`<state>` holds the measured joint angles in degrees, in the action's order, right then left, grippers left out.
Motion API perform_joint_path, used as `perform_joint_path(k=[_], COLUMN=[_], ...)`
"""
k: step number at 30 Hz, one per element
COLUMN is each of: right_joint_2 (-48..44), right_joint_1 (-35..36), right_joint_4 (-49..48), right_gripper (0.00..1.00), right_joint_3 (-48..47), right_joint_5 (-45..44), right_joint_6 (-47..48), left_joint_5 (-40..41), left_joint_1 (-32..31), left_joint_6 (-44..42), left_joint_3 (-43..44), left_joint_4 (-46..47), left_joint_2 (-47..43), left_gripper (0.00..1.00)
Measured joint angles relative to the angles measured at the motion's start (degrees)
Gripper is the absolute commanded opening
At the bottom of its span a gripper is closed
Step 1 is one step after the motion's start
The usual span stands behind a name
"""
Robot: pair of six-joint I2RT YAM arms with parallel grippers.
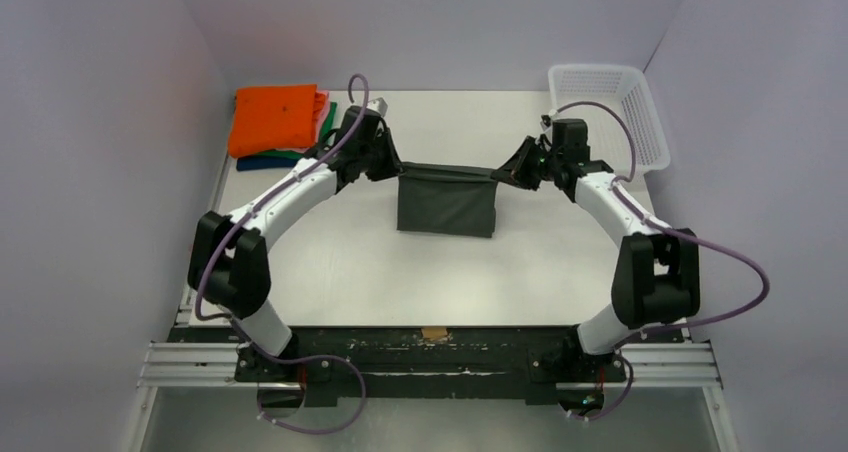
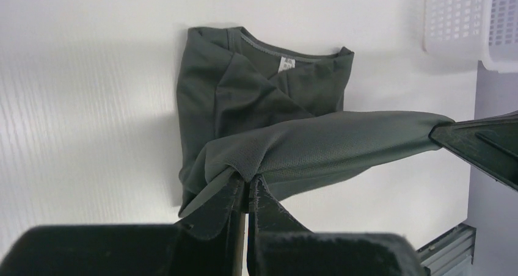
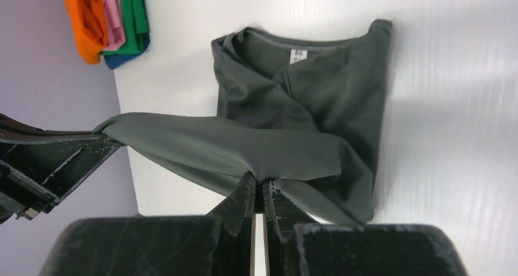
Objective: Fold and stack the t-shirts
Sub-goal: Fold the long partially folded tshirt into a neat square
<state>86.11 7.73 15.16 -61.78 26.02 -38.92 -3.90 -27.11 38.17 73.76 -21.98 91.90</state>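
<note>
The dark charcoal-grey t-shirt (image 1: 447, 204) lies partly folded at the table's middle, collar and label up in the wrist views (image 2: 262, 74) (image 3: 305, 87). My left gripper (image 1: 398, 172) is shut on its left far corner (image 2: 247, 179). My right gripper (image 1: 498, 173) is shut on the right far corner (image 3: 259, 181). Between them the lifted edge is stretched taut above the table. A stack of folded shirts, orange (image 1: 272, 118) on top with pink, green and dark blue beneath, sits at the far left, also in the right wrist view (image 3: 104, 16).
A white plastic mesh basket (image 1: 610, 112) stands at the far right corner, its wall showing in the left wrist view (image 2: 470, 19). Walls enclose the table on the left, back and right.
</note>
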Motion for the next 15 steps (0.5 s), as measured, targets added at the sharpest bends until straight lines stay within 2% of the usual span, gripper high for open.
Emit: perform_joint_path(k=[7,12,13,15], right_joint_2=[16.35,26.80,28.61,31.45], right_joint_1=[-3.15,-4.61,-4.79,-4.92], right_joint_4=[-5.46,-8.22,-8.79,-10.01], right_gripper=[0.00,0.00,0.00,0.02], right_joint_3=[-8.15,-14.25,-15.34,-16.87], right_joint_5=[5.44,7.39,7.65,7.61], right_joint_6=[-0.70,-0.81,-0.92,-1.09], left_joint_5=[-2.75,-2.67,-2.58,-2.62], left_joint_1=[3.30,3.91,4.04,4.39], left_joint_6=[-0.90,-0.92,-0.94,-1.03], left_joint_3=[12.61,19.26,20.81,24.83], left_joint_4=[-1.55,-3.17,-3.76,-4.98], left_joint_2=[15.58,23.63,25.07,28.41], left_gripper=[0.00,0.00,0.01,0.10])
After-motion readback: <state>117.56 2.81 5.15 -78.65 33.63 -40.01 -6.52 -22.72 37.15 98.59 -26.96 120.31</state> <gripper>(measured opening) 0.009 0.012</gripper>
